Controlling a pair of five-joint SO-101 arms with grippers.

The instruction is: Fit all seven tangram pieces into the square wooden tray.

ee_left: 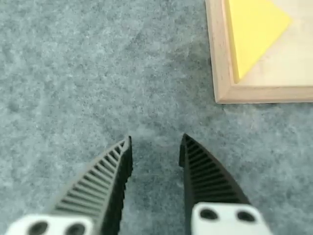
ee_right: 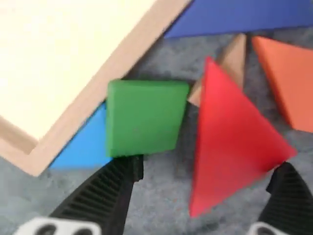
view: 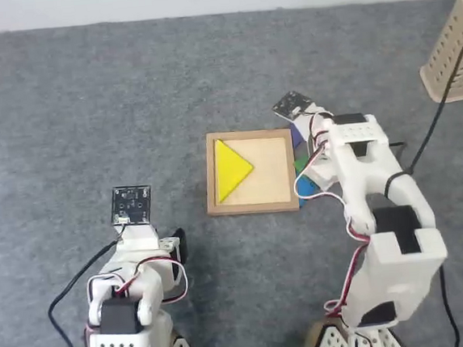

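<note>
The square wooden tray (view: 211, 175) lies mid-table with a yellow triangle (view: 231, 170) in its left part. Just off its right side are the loose pieces: a green square (ee_right: 144, 117), a red triangle (ee_right: 230, 137), a light blue triangle (ee_right: 83, 147), a dark blue piece (ee_right: 244, 14), an orange parallelogram (ee_right: 288, 78) and a tan wooden-coloured piece (ee_right: 234, 58). My right gripper (ee_right: 205, 176) hovers open over them, with the red triangle between its fingers and the green square by one fingertip. My left gripper (ee_left: 155, 147) is open over bare carpet, near the tray's corner (ee_left: 220, 73).
Grey carpet covers the whole table. A beige slotted basket (view: 456, 48) stands at the far right edge. In the high view the right arm (view: 381, 209) hides most of the loose pieces, with blue (view: 306, 186) and green (view: 302, 166) bits showing.
</note>
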